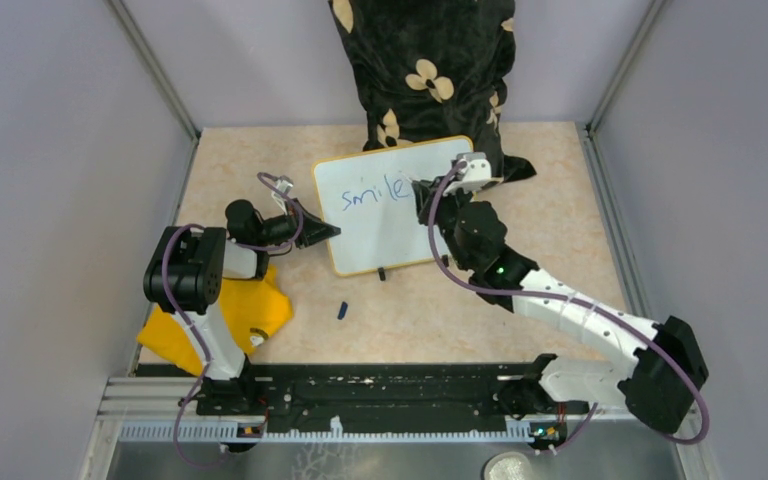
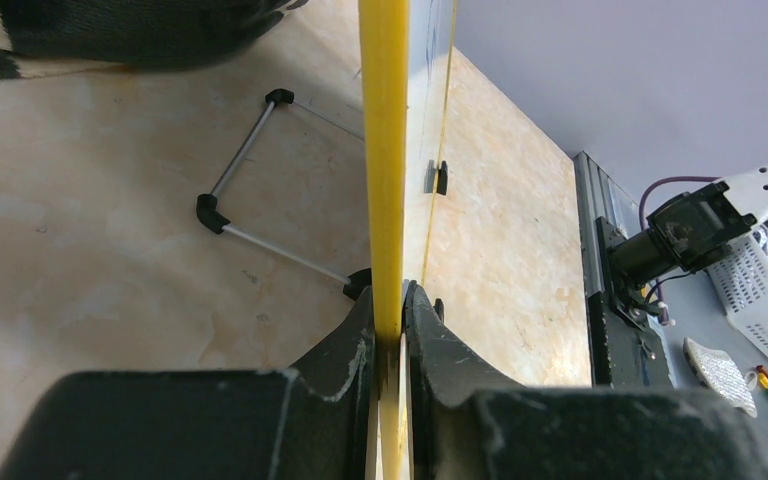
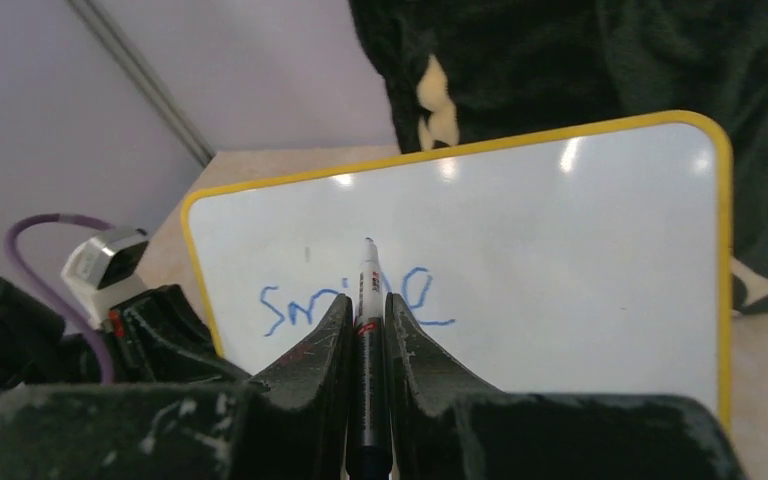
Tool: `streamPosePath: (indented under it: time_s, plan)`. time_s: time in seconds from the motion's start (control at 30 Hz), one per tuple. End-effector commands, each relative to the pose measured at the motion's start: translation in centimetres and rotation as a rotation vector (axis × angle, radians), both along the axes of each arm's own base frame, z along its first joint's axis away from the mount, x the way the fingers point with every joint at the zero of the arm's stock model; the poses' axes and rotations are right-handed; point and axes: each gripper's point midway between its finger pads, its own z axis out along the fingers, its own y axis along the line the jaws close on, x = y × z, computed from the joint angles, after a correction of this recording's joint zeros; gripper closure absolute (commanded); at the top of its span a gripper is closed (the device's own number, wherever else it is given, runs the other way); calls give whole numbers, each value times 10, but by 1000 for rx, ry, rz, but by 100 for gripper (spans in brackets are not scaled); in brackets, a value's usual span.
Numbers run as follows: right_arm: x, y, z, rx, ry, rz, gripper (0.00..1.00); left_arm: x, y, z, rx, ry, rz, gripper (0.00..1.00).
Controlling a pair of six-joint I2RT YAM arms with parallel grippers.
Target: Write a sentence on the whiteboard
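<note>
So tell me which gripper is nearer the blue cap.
Left. The left gripper, clamped on the whiteboard at its left edge, is just beyond the blue cap; the right gripper holds a marker farther off, over the board.

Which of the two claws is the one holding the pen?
The right gripper: a pen sticks out between its fingers toward the whiteboard. The left gripper only pinches the board's yellow edge.

You have a glossy, smooth whiteboard (image 3: 560, 250). Your table (image 1: 460, 320) looks matt and stone-patterned; the right fingers (image 3: 315, 365) are scuffed, matt black plastic.
</note>
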Motion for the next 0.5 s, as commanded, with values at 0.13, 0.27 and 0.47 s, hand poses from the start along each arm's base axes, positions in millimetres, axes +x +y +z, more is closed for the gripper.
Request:
streamPosePath:
  time_s: [0.13, 0.27, 0.47]
  plan:
    - [5, -53, -41, 12, 75, -138, 100, 6, -2, -13, 28, -4, 21, 100]
    - [7, -51, -52, -2, 89, -138, 100, 6, -2, -13, 28, -4, 21, 100]
    - [12, -47, -53, 8, 81, -144, 100, 6, -2, -14, 30, -5, 21, 100]
